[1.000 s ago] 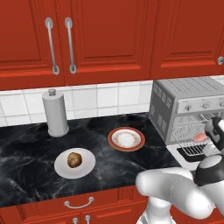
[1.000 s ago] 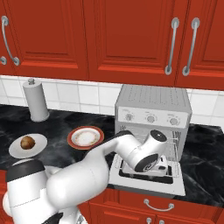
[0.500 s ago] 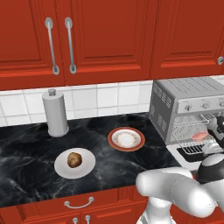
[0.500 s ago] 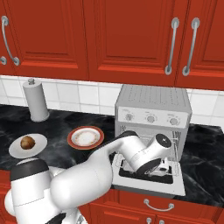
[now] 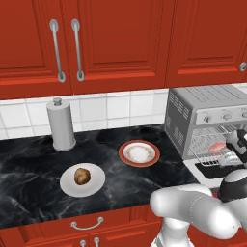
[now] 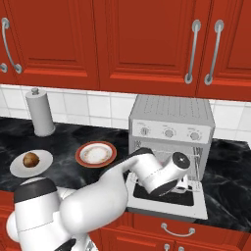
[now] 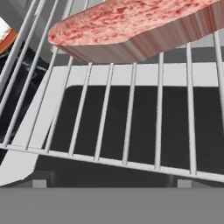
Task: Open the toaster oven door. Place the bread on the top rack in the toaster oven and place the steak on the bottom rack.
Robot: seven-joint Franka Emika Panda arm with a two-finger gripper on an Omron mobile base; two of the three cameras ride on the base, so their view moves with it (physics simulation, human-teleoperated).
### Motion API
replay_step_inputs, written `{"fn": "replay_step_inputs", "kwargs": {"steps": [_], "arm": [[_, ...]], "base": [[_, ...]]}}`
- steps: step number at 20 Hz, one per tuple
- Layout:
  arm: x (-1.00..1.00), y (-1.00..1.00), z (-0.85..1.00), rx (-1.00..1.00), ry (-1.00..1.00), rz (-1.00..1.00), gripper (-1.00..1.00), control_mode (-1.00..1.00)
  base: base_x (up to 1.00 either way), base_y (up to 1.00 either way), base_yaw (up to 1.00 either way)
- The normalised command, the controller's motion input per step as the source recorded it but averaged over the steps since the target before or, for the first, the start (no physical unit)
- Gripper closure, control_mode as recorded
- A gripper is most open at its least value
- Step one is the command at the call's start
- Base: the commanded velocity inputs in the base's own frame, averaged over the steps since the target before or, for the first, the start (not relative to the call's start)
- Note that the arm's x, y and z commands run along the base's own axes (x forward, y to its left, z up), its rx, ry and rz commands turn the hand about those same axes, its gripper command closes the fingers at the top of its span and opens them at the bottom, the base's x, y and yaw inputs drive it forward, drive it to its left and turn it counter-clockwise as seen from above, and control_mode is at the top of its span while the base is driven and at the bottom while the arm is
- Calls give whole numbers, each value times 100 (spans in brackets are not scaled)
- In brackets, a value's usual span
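While one steak (image 7: 131, 26) lies racked, one bread (image 5: 82, 175) waits.

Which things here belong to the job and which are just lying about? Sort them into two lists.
Job:
toaster oven
toaster oven door, dropped open
steak, lying on a wire rack
bread, on its white plate
gripper, at the oven mouth

Lying about:
paper towel roll
red-rimmed plate
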Motion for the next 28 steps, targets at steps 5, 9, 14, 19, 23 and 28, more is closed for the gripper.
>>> {"fn": "replay_step_inputs", "kwargs": {"steps": [5,9,14,19,23,28], "arm": [[40,9,-9,0,-9,-8,-100,-100],[45,8,-10,0,-10,-8,-100,-100],[48,6,-1,0,-4,-6,-100,-100],[46,1,0,0,0,-5,-100,-100],[37,0,0,0,0,-4,-100,-100],[33,0,0,0,-1,-3,-100,-100]], "base": [[0,0,0],[0,0,0],[0,0,0],[0,0,0],[0,0,0],[0,0,0]]}}
